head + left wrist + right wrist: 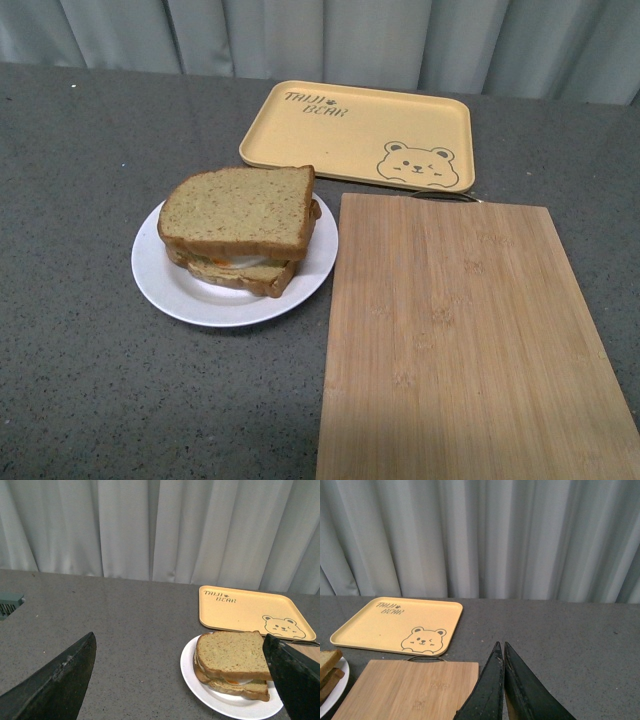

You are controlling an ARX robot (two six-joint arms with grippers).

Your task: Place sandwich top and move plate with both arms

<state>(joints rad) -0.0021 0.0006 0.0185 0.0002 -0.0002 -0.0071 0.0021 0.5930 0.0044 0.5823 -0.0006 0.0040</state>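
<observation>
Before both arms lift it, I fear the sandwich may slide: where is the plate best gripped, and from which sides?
Grip the plate by its bare rim at opposite edges: left tool from the robot's left, right tool from the cutting board side, where room looks tight. The rim lies low and the sandwich top sits inside it, so probably come in flat.

The only lettering I can see is on the yellow tray (340, 130): two brown lines in one corner. The lower reads "BEAR". The upper looks like "TAIJI" but is too blurred to be sure. The tray lies ahead of the right pincer (501, 649), off to its left.
</observation>
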